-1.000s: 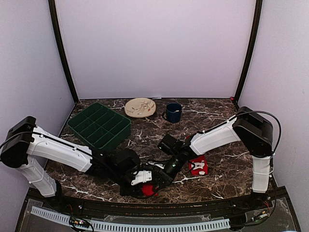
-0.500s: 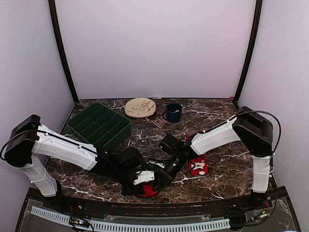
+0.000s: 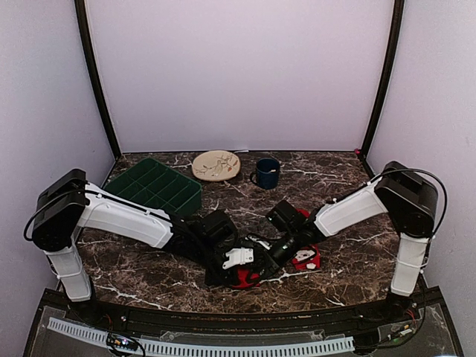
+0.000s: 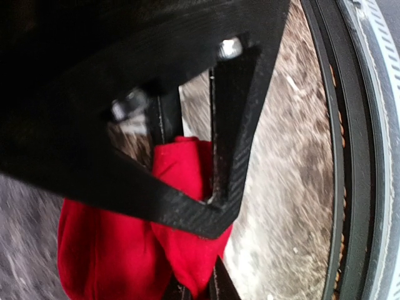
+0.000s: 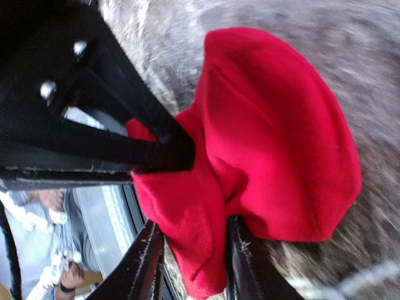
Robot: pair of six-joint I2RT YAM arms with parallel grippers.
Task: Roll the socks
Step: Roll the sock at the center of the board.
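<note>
Since the earlier frame both arms have been carried rightward over the marbled table (image 3: 134,271), and the bunched sock (image 3: 247,281) has been shifted with them, near the front edge. The left gripper (image 3: 243,272) is seen clamped on that red fabric, its fingers drawn close together. On the right gripper (image 3: 274,254) the jaws are held apart, with a fold of the same sock lying between them. The second sock (image 3: 305,258) is laid flat just right of the grippers; the white pattern on it is too small to be read.
</note>
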